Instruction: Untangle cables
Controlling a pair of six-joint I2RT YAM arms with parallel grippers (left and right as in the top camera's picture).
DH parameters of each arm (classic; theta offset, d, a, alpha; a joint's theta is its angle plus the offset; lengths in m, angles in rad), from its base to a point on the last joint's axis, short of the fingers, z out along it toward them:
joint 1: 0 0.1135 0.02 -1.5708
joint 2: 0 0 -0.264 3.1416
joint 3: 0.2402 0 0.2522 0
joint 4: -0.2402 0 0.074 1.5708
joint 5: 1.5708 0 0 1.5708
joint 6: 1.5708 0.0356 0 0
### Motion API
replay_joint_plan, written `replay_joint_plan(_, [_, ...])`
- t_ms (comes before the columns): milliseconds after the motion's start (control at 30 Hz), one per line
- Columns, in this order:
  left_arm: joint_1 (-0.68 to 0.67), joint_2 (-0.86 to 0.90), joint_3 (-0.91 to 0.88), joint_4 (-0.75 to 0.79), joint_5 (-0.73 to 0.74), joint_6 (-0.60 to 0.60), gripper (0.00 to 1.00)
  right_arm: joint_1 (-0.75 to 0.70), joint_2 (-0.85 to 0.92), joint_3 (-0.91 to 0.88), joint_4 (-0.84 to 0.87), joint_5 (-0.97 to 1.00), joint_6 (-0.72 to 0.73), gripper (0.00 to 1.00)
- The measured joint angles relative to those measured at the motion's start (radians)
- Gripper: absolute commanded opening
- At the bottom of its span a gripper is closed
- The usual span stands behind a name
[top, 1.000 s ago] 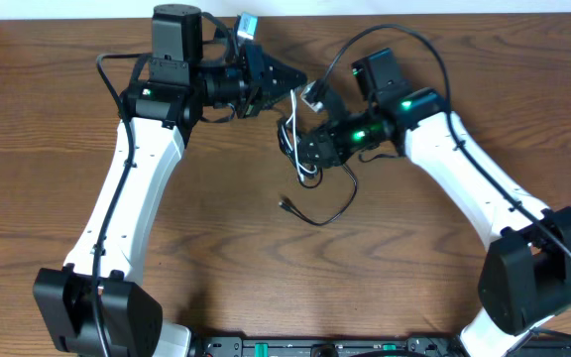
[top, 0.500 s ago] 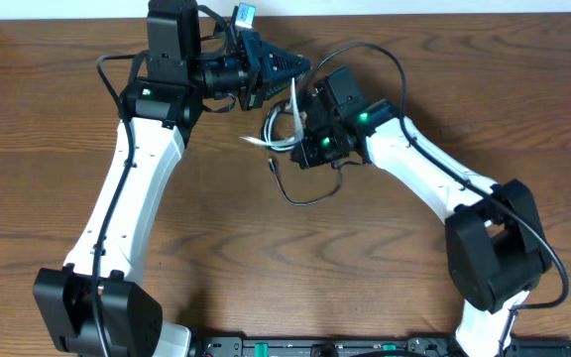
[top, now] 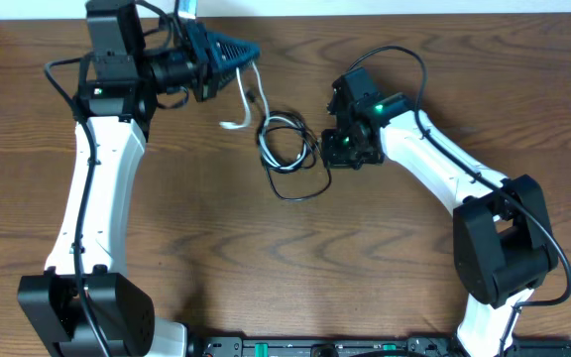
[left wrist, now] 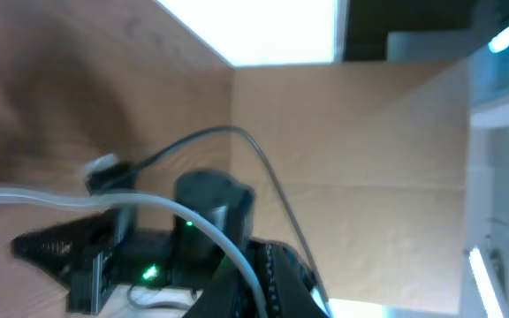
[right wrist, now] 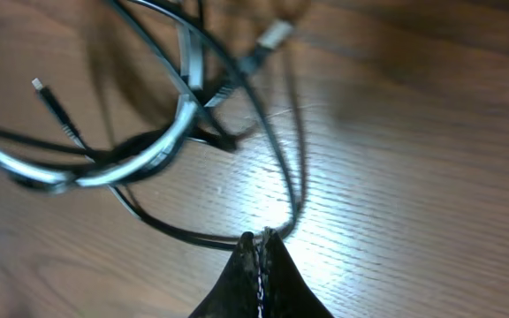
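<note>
My left gripper (top: 254,50) is raised at the back left, shut on the white cable (top: 234,123), which hangs from it toward the table. In the left wrist view the white cable (left wrist: 60,199) runs from the left into my shut fingers (left wrist: 277,278). The rest of the white cable loops with the black cable (top: 300,188) at mid table. My right gripper (top: 327,149) sits low at the right edge of that tangle. In the right wrist view it (right wrist: 260,237) is shut and empty above the black cable (right wrist: 285,168), with the white cable (right wrist: 157,150) crossing beyond it.
The wooden table (top: 167,248) carries only the cables. A white wall edge runs along the back. A black rail (top: 315,347) lies at the front edge. My right arm (left wrist: 148,256) shows in the left wrist view, in front of a cardboard panel (left wrist: 369,132).
My left gripper has swung left with the white cable, drawing it out of the tangle. My right gripper has shifted right and down, and the loops lie more spread on the table.
</note>
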Motion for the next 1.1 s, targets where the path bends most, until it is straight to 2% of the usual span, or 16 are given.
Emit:
replay_joint_plan(133, [-0.010,0.000,-0.007,-0.210,-0.048,0.139,0.08,-0.020,0.000,0.000,-0.006,0.001,0.000,0.01])
replay_joint_plan(200, [-0.013,0.000,-0.014,-0.359,-0.129,0.227,0.07,-0.026,0.000,0.000,-0.010,0.001,-0.001,0.01])
replay_joint_plan(333, [-0.013,0.000,-0.020,-0.531,-0.365,0.349,0.08,-0.026,0.000,0.000,-0.013,0.000,-0.005,0.01])
replay_joint_plan(433, [-0.013,0.000,-0.020,-0.563,-0.529,0.399,0.17,-0.026,0.000,0.000,-0.014,0.000,-0.005,0.02])
replay_joint_plan(733, [-0.013,0.008,-0.020,-0.566,-0.875,0.438,0.17,-0.026,0.000,0.000,-0.028,0.002,-0.008,0.05])
replay_joint_plan(767, [-0.013,0.014,-0.020,-0.566,-0.896,0.439,0.22,-0.026,0.000,0.000,-0.031,0.006,-0.008,0.05])
replay_joint_plan(967, [-0.013,0.109,-0.020,-0.562,-0.991,0.459,0.22,-0.026,0.000,0.000,-0.041,0.039,-0.007,0.08])
replay_joint_plan(1100, [-0.016,0.188,-0.020,-0.562,-0.984,0.475,0.23,-0.026,0.000,0.000,-0.033,0.047,-0.008,0.14])
